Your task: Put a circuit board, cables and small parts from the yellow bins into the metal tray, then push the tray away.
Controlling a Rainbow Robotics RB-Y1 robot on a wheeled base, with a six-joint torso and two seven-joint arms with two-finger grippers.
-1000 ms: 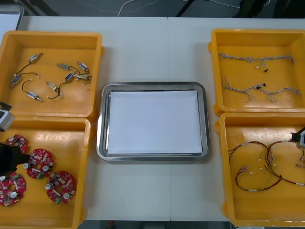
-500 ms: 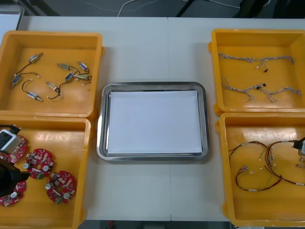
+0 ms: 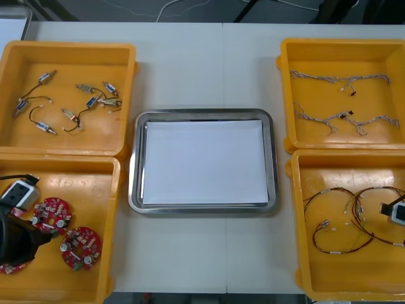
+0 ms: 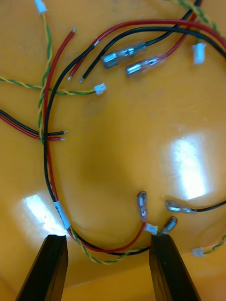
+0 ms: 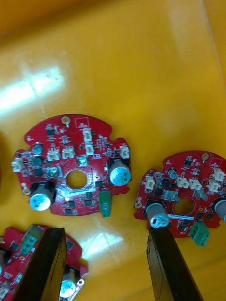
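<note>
My left gripper point(image 3: 31, 239) hovers over the near-left yellow bin point(image 3: 82, 177), and its open fingers stand apart in the left wrist view point(image 5: 106, 263). Between and beyond them lies a round red circuit board point(image 5: 75, 171), with a second board point(image 5: 186, 193) beside the other finger and a third point(image 5: 28, 263) partly under one finger. In the front view two boards point(image 3: 52, 212) point(image 3: 80, 248) lie uncovered. My right gripper point(image 3: 393, 212) is open point(image 4: 106, 268) low over the near-right bin point(image 3: 304, 266). A red and black cable point(image 4: 108, 248) curves between its fingers. The metal tray point(image 3: 202, 115) lies in the middle, white inside.
The far-left bin point(image 3: 69, 49) holds several small metal parts point(image 3: 95, 101). In the far-right bin point(image 3: 342, 45) lie twisted blue and white cables point(image 3: 338, 79). Bare table stretches beyond the tray's far rim and in front of its near rim.
The left arm has slid nearer and inward over the boards in its bin. The right gripper has dropped farther into the near-right bin, toward the cables.
</note>
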